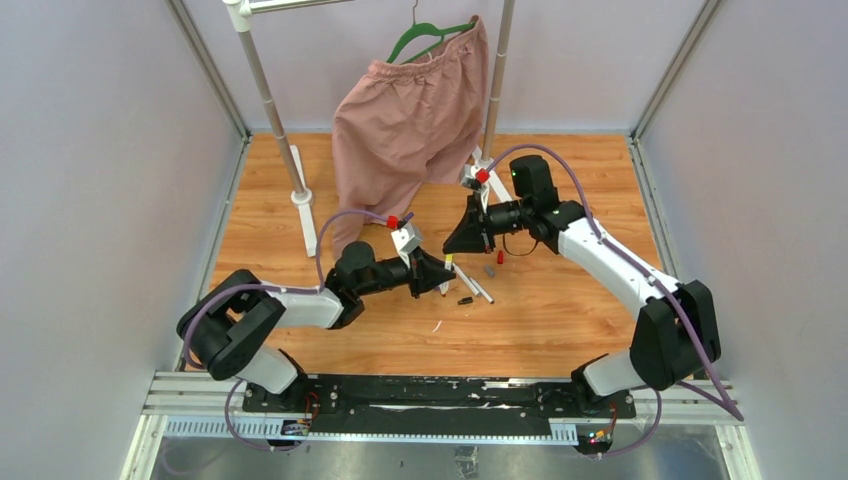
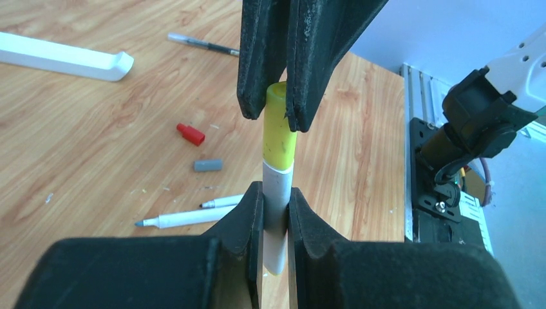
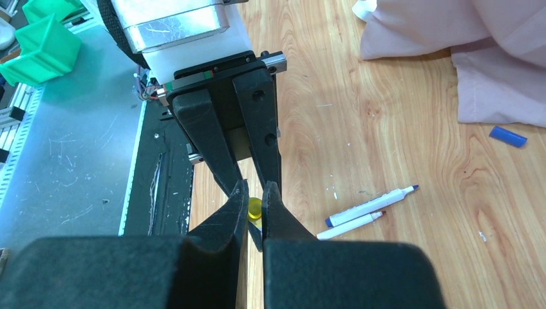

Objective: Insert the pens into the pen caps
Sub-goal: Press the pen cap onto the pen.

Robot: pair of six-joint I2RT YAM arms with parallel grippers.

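Note:
My left gripper (image 2: 276,201) is shut on the white barrel of a pen (image 2: 277,187) and holds it above the table. A yellow cap (image 2: 280,125) sits on the pen's far end. My right gripper (image 3: 255,194) is shut on that yellow cap (image 3: 255,208), facing the left gripper tip to tip. In the top view the two grippers (image 1: 440,275) (image 1: 462,240) meet over mid-table. Two white pens (image 2: 183,219) (image 2: 222,201) lie uncapped on the wood, with a red cap (image 2: 190,134) and a grey cap (image 2: 208,165) beside them. A blue-purple cap (image 3: 507,136) lies apart.
A dark thin pen (image 2: 203,44) lies near the white foot (image 2: 64,58) of a clothes rack. Pink shorts (image 1: 410,110) hang from the rack down to the table at the back. A small black piece (image 1: 465,300) lies in front of the pens. Green bins (image 3: 45,45) stand off the table.

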